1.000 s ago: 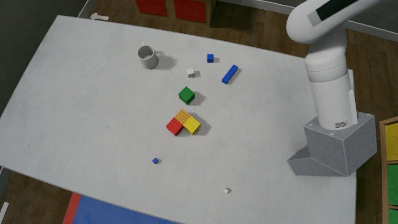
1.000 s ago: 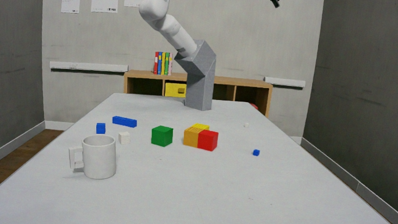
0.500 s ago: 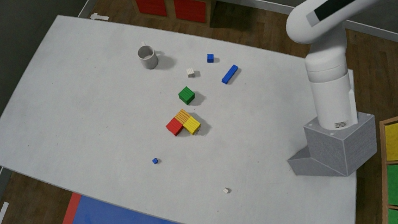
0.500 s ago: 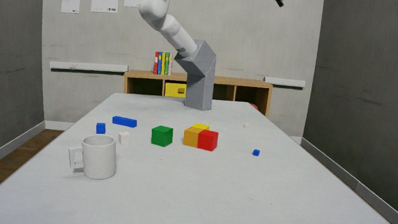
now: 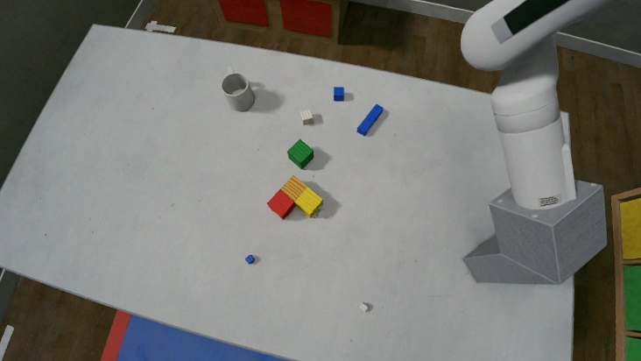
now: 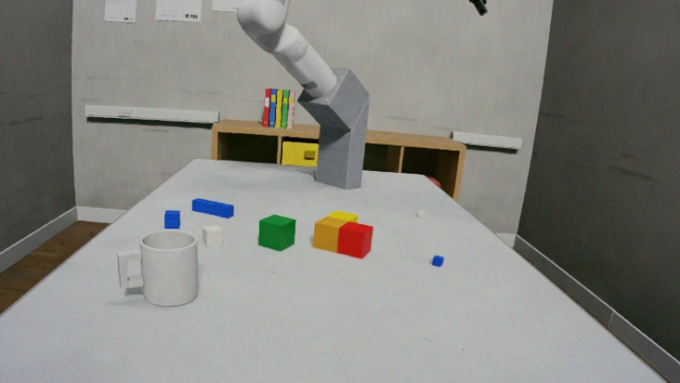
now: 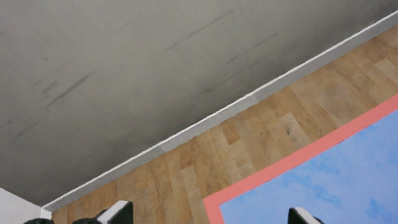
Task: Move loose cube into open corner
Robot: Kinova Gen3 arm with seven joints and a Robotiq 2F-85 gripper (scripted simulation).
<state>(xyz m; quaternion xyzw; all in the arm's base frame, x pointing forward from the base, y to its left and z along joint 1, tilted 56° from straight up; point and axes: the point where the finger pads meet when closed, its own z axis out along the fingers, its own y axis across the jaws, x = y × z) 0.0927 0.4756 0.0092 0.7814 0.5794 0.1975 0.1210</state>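
Observation:
The loose green cube [image 5: 299, 153] [image 6: 276, 231] stands alone on the white table [image 5: 134, 179] [image 6: 333, 323]. A short way from it, an orange cube [image 5: 293, 187] [image 6: 326, 234], a red cube [image 5: 281, 203] [image 6: 355, 239] and a yellow cube [image 5: 309, 201] [image 6: 343, 216] touch in an L. The L's open corner faces away from the green cube. My gripper [image 7: 210, 215] is open and empty, high above the table and far from the cubes. Only a dark bit of it shows at the top edge of the exterior view [image 6: 477, 6]. The wrist view shows only wall, wooden floor and a blue mat.
A white mug [image 5: 237, 91] [image 6: 168, 267], a small blue cube [image 5: 338, 93] [image 6: 171, 218], a blue bar [image 5: 369, 119] [image 6: 212, 207] and a small white cube [image 5: 306, 116] [image 6: 211, 234] lie beyond the green cube. A tiny blue cube [image 5: 250, 258] [image 6: 438, 260] and a tiny white cube [image 5: 363, 307] [image 6: 421, 213] lie apart. The arm's base [image 5: 546, 233] [image 6: 342, 138] stands at one table end.

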